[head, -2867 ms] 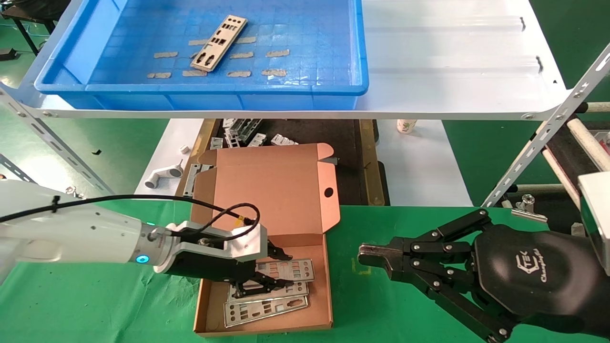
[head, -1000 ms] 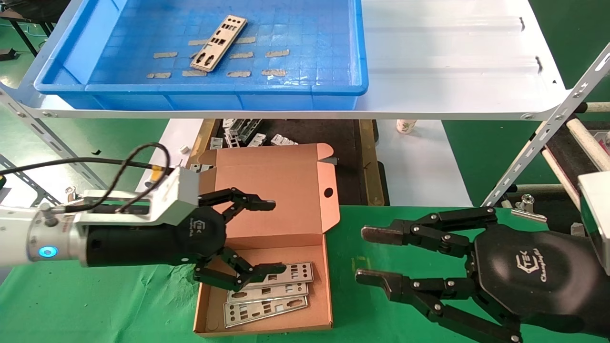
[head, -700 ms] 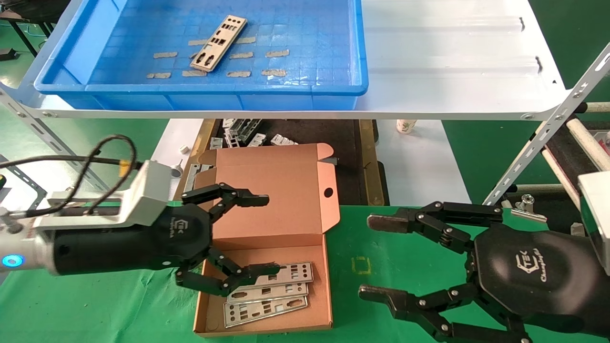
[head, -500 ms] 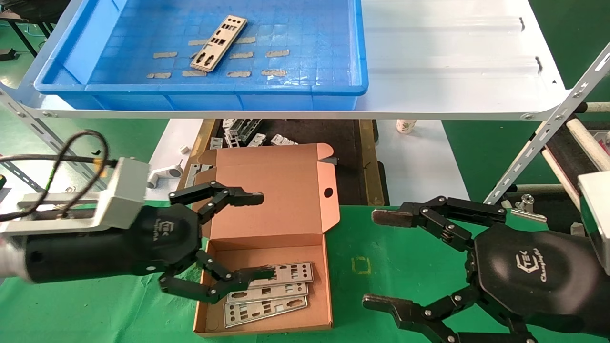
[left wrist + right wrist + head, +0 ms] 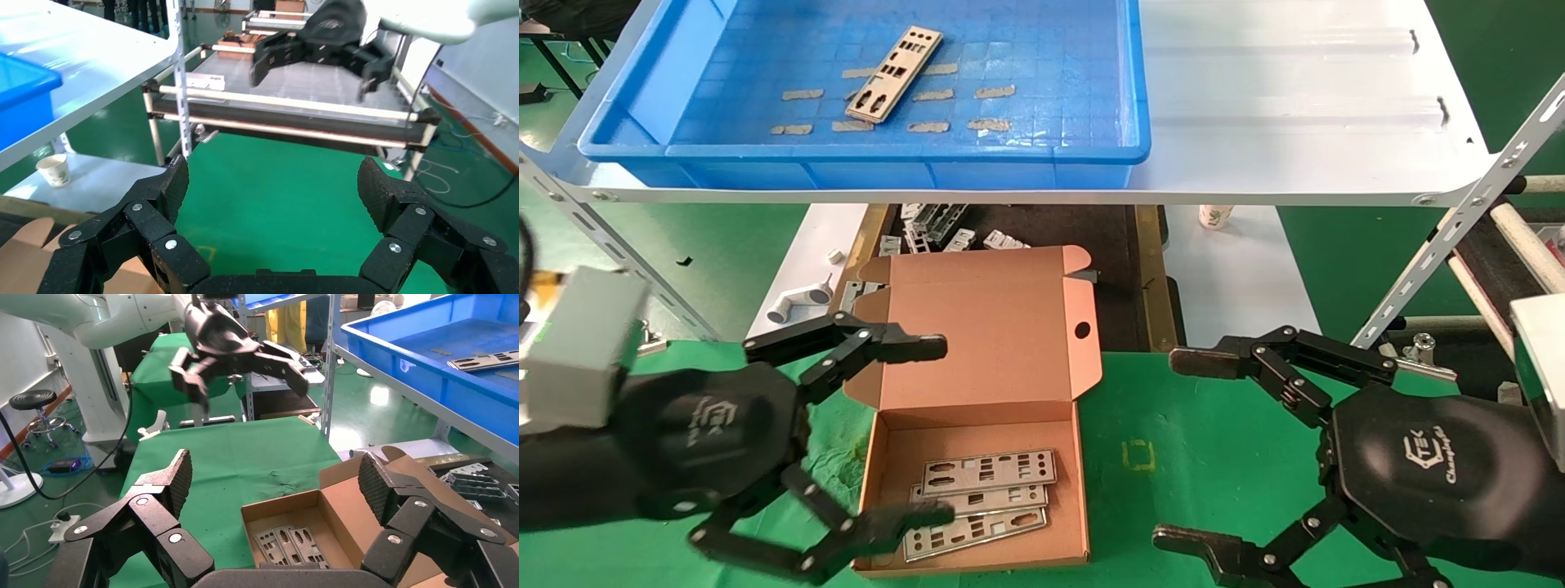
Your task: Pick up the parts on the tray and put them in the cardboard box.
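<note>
One silver punched plate [image 5: 895, 73] lies in the blue tray [image 5: 887, 163] on the white shelf. The open cardboard box [image 5: 977, 408] sits on the green cloth with three silver plates [image 5: 985, 498] overlapping inside; they also show in the right wrist view [image 5: 287, 545]. My left gripper [image 5: 928, 433] is open and empty, raised at the box's left side. My right gripper [image 5: 1189, 449] is open and empty, right of the box over the green cloth.
A white shelf board [image 5: 1295, 106] carries the tray, on angled metal struts [image 5: 1459, 220]. Below it lie small silver brackets [image 5: 944, 229] on a dark mat, a white pipe fitting [image 5: 801, 300] and a paper cup [image 5: 1215, 216].
My left gripper let go of a plate in the box, opened, rose and drew back to the left. My right gripper went from shut to wide open.
</note>
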`<action>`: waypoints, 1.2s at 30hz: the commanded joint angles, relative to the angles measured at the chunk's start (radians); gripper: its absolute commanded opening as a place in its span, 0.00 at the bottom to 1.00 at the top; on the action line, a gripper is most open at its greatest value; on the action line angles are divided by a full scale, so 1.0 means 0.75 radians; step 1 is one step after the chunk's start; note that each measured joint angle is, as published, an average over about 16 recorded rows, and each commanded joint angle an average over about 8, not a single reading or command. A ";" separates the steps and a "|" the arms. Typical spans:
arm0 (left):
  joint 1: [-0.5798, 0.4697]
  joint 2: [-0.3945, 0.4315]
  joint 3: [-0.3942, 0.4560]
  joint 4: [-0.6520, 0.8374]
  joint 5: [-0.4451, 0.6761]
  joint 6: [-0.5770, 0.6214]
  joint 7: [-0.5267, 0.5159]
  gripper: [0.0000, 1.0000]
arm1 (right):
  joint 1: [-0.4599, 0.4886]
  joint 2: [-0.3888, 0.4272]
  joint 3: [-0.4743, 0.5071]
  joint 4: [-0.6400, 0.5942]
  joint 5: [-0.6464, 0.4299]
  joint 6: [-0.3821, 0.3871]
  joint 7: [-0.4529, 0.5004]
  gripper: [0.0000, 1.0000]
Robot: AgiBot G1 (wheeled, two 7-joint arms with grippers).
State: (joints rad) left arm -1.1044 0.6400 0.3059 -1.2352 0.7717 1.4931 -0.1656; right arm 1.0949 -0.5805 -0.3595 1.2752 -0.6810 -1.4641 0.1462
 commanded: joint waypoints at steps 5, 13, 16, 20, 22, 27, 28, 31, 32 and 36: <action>0.047 -0.046 -0.042 -0.078 -0.066 0.005 -0.033 1.00 | 0.000 0.000 0.000 0.000 0.000 0.000 0.000 1.00; 0.056 -0.053 -0.049 -0.090 -0.079 0.006 -0.037 1.00 | 0.000 0.000 0.000 0.000 0.000 0.000 0.000 1.00; 0.052 -0.050 -0.046 -0.084 -0.074 0.006 -0.035 1.00 | 0.000 0.000 0.000 0.000 0.000 0.000 0.000 1.00; 0.049 -0.046 -0.043 -0.078 -0.068 0.005 -0.033 1.00 | 0.000 0.000 0.000 0.000 0.000 0.000 0.000 1.00; 0.047 -0.045 -0.042 -0.076 -0.066 0.005 -0.033 1.00 | 0.000 0.000 0.000 0.000 0.000 0.000 0.000 1.00; 0.045 -0.042 -0.039 -0.072 -0.062 0.004 -0.031 1.00 | 0.000 0.000 0.000 0.000 0.000 0.000 0.000 1.00; 0.044 -0.042 -0.039 -0.071 -0.061 0.004 -0.031 1.00 | 0.000 0.000 0.000 0.000 0.000 0.000 0.000 1.00; 0.043 -0.041 -0.038 -0.069 -0.059 0.004 -0.031 1.00 | 0.000 0.000 0.000 0.000 0.000 0.000 0.000 1.00; 0.043 -0.041 -0.038 -0.069 -0.059 0.004 -0.031 1.00 | 0.000 0.000 0.000 0.000 0.000 0.000 0.000 1.00; 0.042 -0.040 -0.037 -0.067 -0.057 0.003 -0.030 1.00 | 0.000 0.000 0.000 0.000 0.000 0.000 0.000 1.00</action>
State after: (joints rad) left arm -1.0729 0.6099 0.2781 -1.2860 0.7286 1.4956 -0.1884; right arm 1.0948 -0.5804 -0.3595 1.2750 -0.6807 -1.4638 0.1461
